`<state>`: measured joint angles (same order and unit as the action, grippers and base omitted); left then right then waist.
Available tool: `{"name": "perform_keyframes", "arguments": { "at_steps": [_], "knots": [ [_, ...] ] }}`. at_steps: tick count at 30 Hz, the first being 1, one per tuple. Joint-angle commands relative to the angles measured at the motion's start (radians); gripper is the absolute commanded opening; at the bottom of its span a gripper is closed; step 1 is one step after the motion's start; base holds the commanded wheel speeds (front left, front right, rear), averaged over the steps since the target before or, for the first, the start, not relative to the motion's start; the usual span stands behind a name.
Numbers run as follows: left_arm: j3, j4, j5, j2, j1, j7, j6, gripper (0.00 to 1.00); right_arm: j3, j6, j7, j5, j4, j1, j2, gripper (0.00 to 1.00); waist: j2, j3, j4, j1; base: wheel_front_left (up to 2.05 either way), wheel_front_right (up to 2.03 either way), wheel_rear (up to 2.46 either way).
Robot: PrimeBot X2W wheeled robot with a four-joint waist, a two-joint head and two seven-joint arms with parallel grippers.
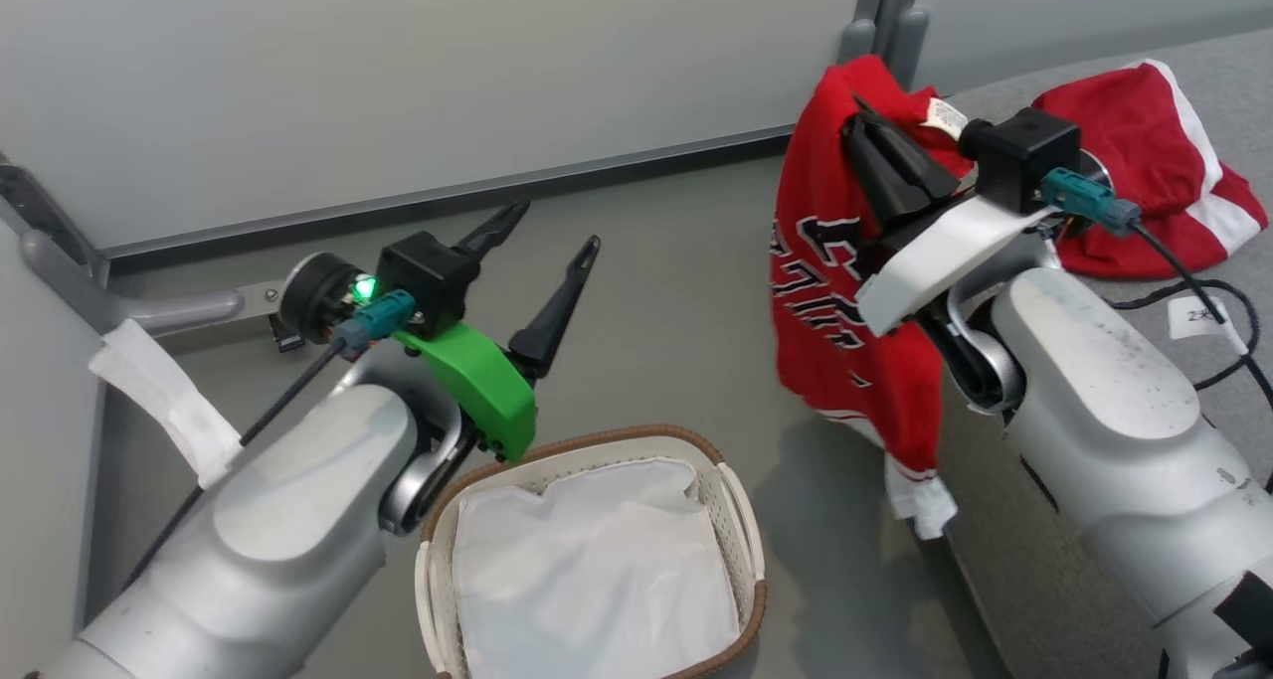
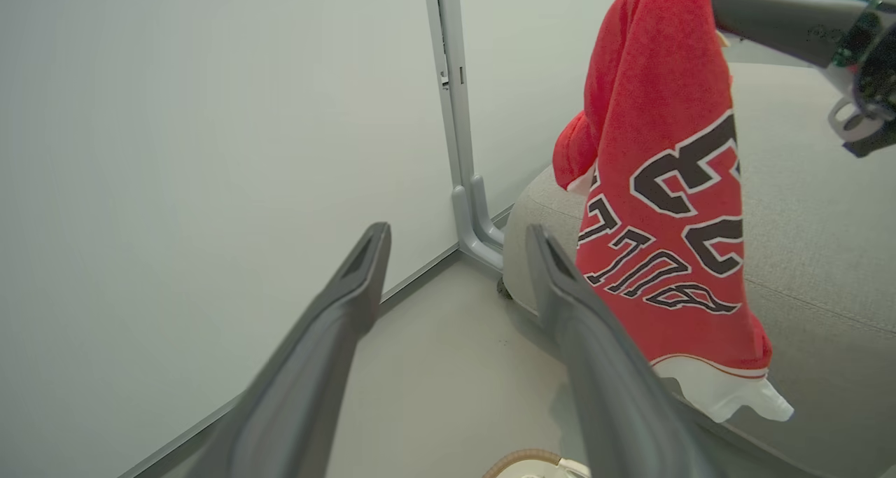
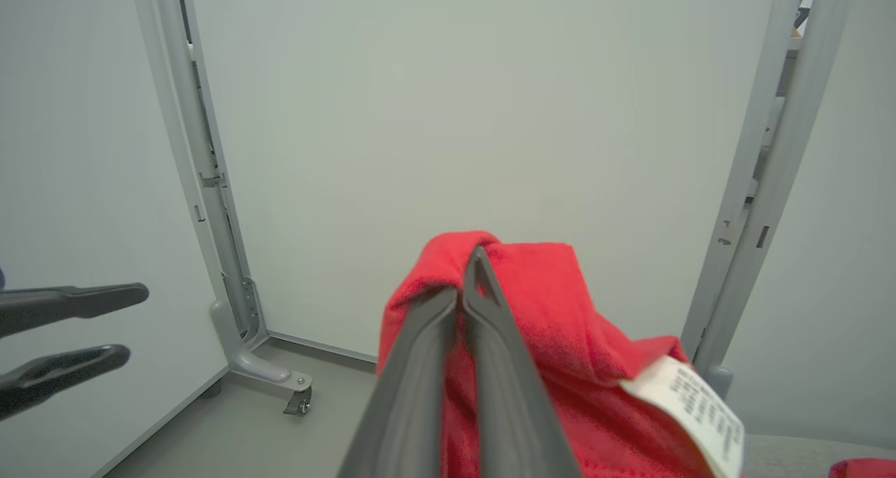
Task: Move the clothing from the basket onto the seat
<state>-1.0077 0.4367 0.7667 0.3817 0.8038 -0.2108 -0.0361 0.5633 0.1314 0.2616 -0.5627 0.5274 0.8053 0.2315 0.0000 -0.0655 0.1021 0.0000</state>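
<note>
- The right gripper point(image 3: 467, 278) had its jaws pinched tight on the fuzzy red jersey point(image 1: 845, 301). The jersey hung limp, long axis vertical, white hem toward 6 o'clock.
- The left gripper point(image 1: 555, 230) had its jaws spread wide, gripping nothing.
- A white-striped red piece point(image 1: 1134, 162) lay crumpled on the grey fabric seat point(image 1: 1228, 83) at 2 o'clock.
- The oval perforated basket point(image 1: 617, 432), at 6 o'clock, held a white liner sheet point(image 1: 597, 570).

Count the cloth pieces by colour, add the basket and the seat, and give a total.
Red garments: 2 (jersey, white-striped piece)
White liner: 1
Basket: 1
Seat: 1
Total: 5
</note>
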Motion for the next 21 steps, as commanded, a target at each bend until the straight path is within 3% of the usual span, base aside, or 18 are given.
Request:
{"name": "perform_keyframes", "arguments": {
  "at_steps": [1,11,21],
  "knots": [
    [-0.006,-0.009,-0.002,-0.016,-0.025,-0.012,0.007,1.00,-0.024,-0.001,0.005,0.014,-0.012,-0.018,0.016,0.00,0.0000,-0.026,0.042,0.0000,0.00,0.00,0.00],
    [-0.035,-0.016,-0.046,-0.095,-0.058,-0.044,0.017,1.00,-0.161,-0.001,0.005,0.066,-0.075,-0.061,0.088,0.00,0.0000,-0.107,0.207,0.0000,0.00,0.00,0.00],
    [-0.021,-0.004,-0.082,-0.106,-0.017,-0.052,0.026,1.00,-0.193,-0.001,0.005,0.090,-0.122,-0.083,0.084,0.00,0.0000,-0.191,0.313,0.0000,0.00,0.00,0.00]
  ]
}}
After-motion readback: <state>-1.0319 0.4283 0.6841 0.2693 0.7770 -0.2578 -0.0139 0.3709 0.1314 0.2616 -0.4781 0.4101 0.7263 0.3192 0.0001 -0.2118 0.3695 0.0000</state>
